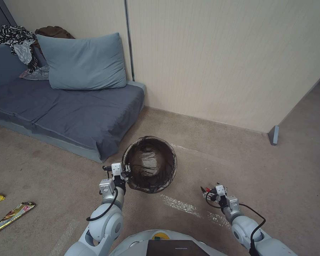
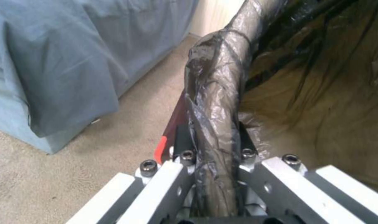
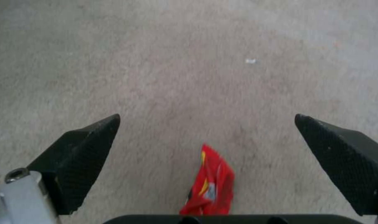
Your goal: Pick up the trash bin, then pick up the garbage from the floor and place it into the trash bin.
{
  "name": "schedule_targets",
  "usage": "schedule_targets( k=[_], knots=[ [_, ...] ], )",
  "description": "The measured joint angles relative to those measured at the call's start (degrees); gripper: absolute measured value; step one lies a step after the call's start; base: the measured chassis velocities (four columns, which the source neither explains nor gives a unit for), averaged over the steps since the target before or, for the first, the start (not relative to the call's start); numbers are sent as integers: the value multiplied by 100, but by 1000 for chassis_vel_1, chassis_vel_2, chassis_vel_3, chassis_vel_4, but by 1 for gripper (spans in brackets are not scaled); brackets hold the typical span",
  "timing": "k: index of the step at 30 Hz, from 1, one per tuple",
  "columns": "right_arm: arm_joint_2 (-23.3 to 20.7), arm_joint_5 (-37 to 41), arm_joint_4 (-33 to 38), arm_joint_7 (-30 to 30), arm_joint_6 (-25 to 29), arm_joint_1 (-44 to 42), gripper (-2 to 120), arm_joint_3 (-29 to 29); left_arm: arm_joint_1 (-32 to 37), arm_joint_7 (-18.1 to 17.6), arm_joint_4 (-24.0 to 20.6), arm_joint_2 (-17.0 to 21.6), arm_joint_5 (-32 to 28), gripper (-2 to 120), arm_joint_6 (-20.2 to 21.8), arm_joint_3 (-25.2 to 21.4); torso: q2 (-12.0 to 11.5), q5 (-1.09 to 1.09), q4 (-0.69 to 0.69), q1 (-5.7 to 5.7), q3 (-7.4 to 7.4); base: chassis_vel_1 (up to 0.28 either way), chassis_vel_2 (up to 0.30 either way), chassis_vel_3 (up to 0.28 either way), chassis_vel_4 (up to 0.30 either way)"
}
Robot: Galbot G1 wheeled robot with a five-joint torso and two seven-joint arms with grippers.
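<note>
Trash bin point(image 1: 150, 164): I hold its lined rim pinched in left gripper point(image 1: 127, 170). Right gripper point(image 1: 206, 192): fingers spread, red wrapper point(image 3: 209, 183) between. Bin secured; next, closing on litter.

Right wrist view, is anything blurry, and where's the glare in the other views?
Right wrist view: the crumpled red snack wrapper near the lens looks soft and smeared; the open right claw flanks it. Left wrist view: the glossy dark brown bag liner shows bright sheen where the left claw grips the rim. Head view: shiny streaks on the beige carpet.
</note>
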Motion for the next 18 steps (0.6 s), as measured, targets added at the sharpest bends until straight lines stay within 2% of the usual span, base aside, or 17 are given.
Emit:
schedule_targets(
  k=[18],
  knots=[
    [138,260,-388,-14,-171,24,100,-145,-52,-7,57,-50,15,2,0,28,0,0,0,0,0,0,0,0,0]
  ],
)
